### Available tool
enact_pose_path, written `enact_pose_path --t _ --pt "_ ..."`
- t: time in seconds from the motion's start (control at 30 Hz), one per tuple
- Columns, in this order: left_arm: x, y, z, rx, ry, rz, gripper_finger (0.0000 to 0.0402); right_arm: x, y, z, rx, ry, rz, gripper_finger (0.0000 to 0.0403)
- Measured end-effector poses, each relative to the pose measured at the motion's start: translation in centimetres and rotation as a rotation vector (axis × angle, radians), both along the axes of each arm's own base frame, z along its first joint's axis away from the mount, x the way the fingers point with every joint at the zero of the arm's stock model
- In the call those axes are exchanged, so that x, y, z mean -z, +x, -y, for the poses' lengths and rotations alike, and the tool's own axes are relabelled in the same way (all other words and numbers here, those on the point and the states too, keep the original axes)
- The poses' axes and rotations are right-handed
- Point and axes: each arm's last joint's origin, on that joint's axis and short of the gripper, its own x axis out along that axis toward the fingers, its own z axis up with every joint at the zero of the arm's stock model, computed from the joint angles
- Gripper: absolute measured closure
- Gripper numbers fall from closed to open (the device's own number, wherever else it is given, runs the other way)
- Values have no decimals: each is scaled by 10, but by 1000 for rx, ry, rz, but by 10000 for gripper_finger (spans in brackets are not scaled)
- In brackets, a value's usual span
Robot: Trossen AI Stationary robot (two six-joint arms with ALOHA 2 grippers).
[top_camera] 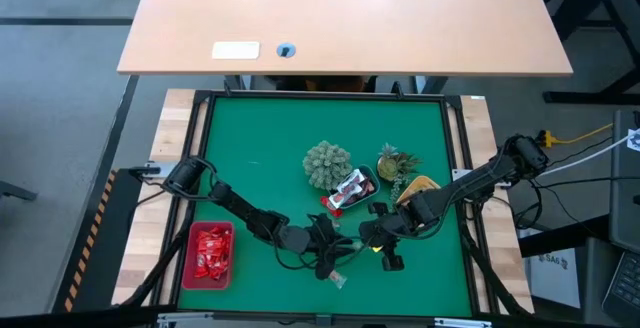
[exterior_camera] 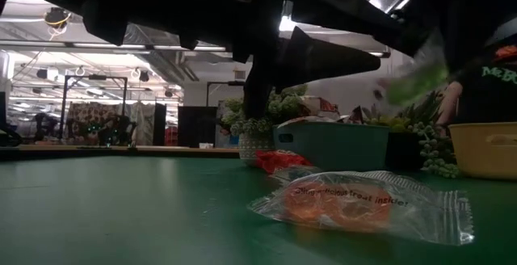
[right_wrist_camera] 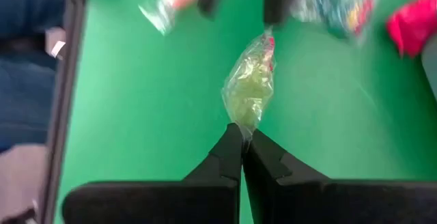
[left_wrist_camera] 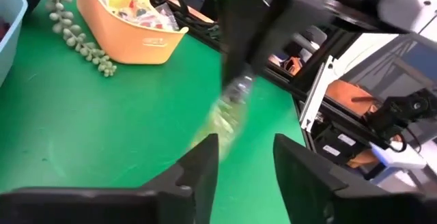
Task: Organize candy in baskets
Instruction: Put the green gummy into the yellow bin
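a: nearest the low camera?

b: a clear-wrapped orange sweet point(exterior_camera: 355, 204) is seen lying flat on the green mat point(top_camera: 260, 148), printed text on the wrapper. just behind it a red-wrapped sweet point(exterior_camera: 279, 161) is seen on the mat.

a: right gripper?

b: the right gripper point(right_wrist_camera: 242, 138) is seen pinched fully together on one end of a clear-wrapped greenish sweet point(right_wrist_camera: 249, 80), which is stretched out ahead of the fingers above the mat. in the high view the gripper point(top_camera: 378, 240) is placed at the near middle of the mat.

a: left gripper?

b: the left gripper point(left_wrist_camera: 246, 152) is seen partly open, nothing gripped; the greenish sweet point(left_wrist_camera: 229, 111) is seen just past its fingertips, contact cannot be told. in the high view it point(top_camera: 335, 246) is found just beside the right gripper.

a: baskets?

b: the red basket point(top_camera: 210, 255) is set at the near left, filled with red-wrapped sweets point(top_camera: 212, 248). further back, near the middle, the pale blue basket point(top_camera: 370, 183) is seen with dark and red sweets point(top_camera: 348, 190) in it. the yellow basket point(top_camera: 420, 186) is placed to its right, a few wrapped sweets point(left_wrist_camera: 136, 11) inside it.

a: anything else?

b: two green spiky plants point(top_camera: 328, 163) are noted behind the blue basket, one trailing beside the yellow one. loose sweets point(right_wrist_camera: 334, 5) are noted on the mat ahead of the right gripper. beyond the mat, a wooden table point(top_camera: 340, 18) is seen.
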Motion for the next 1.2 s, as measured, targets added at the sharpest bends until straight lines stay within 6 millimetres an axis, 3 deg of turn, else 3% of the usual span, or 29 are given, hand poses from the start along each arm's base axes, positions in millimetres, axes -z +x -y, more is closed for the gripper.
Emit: enact_pose_path --t 0.23,0.7,0.97,1.2 --pt "0 0 0 3 12 -1 240 7 -17 9 0 -94 -185 400" --pt "0 0 0 3 11 -1 243 9 -47 23 25 -212 -512 399" --pt "0 0 0 3 11 -1 247 -27 -47 22 28 -218 -574 399" --pt "0 0 0 4 11 -1 245 -42 -49 29 55 -414 -532 398"
